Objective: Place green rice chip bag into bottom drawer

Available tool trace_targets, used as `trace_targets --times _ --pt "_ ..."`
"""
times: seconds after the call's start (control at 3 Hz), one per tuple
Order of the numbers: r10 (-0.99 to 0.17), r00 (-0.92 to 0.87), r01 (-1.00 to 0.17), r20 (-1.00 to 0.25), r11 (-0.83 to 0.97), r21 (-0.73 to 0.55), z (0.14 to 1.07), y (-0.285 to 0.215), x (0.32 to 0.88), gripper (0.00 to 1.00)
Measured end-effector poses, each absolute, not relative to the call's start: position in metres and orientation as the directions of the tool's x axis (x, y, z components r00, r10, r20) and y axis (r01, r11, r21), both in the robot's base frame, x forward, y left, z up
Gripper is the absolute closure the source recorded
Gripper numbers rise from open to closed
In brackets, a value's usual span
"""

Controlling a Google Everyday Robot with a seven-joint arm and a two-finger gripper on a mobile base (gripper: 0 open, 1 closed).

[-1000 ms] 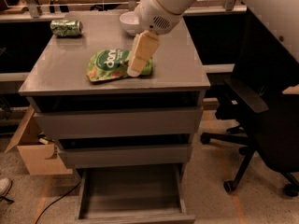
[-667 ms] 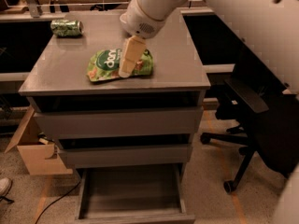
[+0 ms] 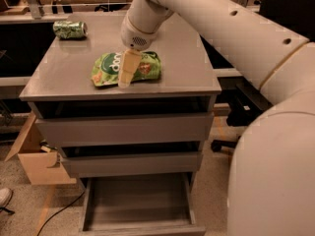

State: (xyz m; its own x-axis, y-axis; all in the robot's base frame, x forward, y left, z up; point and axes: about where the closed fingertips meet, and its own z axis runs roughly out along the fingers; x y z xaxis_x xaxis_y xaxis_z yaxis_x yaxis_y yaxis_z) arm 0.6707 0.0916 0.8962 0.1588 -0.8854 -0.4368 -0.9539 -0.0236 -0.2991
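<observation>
One end effector (image 3: 126, 78) over bag (image 3: 104, 71)

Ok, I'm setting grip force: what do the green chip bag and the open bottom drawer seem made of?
The green rice chip bag looks like thin glossy plastic film: creased, with shiny patches. The bottom drawer looks like matte grey laminate: flat, with a streaky, wood-like grain. The hand sits over the bag's middle.
</observation>
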Motion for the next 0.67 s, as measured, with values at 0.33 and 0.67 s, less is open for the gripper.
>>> trace_targets --times 0.33,0.67 --pt "-0.912 0.137 -0.96 -0.386 -0.026 -0.278 0.879 0.088 0.688 0.0" --pt "-0.928 0.121 -0.963 -0.352 -0.023 -0.27 0.871 0.085 0.7 0.0"
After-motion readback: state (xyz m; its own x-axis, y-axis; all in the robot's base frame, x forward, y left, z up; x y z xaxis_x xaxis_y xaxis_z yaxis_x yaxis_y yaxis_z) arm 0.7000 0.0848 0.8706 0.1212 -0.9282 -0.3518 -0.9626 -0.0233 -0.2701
